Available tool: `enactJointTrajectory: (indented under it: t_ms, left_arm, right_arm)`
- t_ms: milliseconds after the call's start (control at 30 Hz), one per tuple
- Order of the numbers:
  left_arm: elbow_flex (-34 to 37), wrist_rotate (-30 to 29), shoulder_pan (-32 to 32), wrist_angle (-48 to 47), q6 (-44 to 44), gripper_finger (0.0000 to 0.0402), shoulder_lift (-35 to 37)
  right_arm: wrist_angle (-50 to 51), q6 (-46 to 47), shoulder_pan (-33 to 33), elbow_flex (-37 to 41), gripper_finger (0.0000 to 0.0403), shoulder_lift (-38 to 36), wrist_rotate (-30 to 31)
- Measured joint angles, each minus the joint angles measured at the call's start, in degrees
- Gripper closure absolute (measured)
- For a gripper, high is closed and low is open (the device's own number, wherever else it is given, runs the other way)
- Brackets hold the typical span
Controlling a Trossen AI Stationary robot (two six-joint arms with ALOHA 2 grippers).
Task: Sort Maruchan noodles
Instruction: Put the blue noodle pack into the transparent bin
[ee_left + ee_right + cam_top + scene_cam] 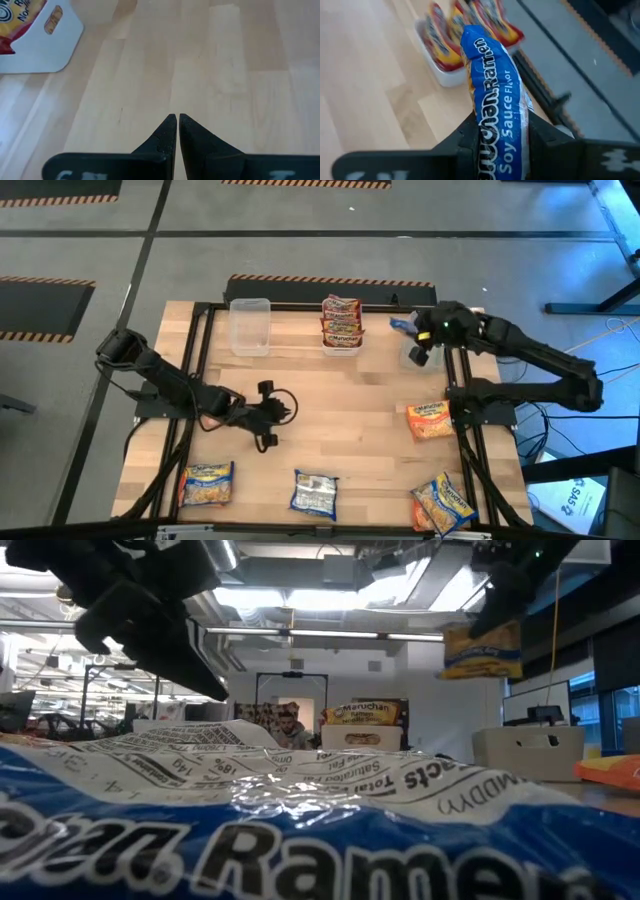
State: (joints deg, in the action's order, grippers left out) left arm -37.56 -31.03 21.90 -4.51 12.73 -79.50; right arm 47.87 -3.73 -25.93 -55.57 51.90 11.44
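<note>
My right gripper (412,330) hangs over the table's far right corner, shut on a blue Maruchan noodles packet (492,85), which also shows high up in the low view (483,650). Just left of it stands a clear bin (341,330) holding red packets. My left gripper (177,122) is shut and empty above bare wood at the table's left middle (280,412). Lying flat on the table are three blue packets along the near edge and orange packets at the near left (207,483), the right (430,420) and the near right (443,502). My right gripper pinches the blue packet between its two fingers (470,140), which press on its two flat faces (495,145). The packet reaches forward past the fingertips. It is lifted clear of the table and hangs slanting below the gripper.
An empty clear bin (250,325) stands at the far edge, left of the bin with the red packets. A black frame rail (300,307) runs around the table. Bare wood lies in the middle of the table (350,410).
</note>
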Motion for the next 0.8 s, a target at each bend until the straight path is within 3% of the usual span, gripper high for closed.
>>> enactJointTrajectory:
  t_ms: [133, 267, 400, 533, 800]
  left_arm:
    - [0.0, 0.66, -1.5, 0.67, -1.33, 0.0385, 0.0]
    - [0.0, 0.48, -2.29, 1.44, -1.43, 0.0385, 0.0]
    - [0.0, 0.45, -2.24, 3.89, -3.58, 0.0385, 0.0]
    - [0.0, 1.54, -2.97, 4.36, -3.91, 0.038, 0.0]
    - [0.0, 5.95, -5.86, 8.64, -6.67, 0.0292, 0.0]
  right_arm:
    - [0.18, 1.54, -5.3, 0.0, 0.0325, 0.0, -4.99]
    - [-6.34, 3.44, -4.53, 0.3, 0.0325, -0.02, -14.36]
    - [-22.44, 6.37, 0.56, 5.58, 0.0325, -0.04, -22.91]
    - [-40.7, 8.48, 5.15, 13.66, 0.0324, 0.15, -27.19]
    - [-80.1, 13.94, 12.84, 31.27, 0.0324, 5.0, -26.74]
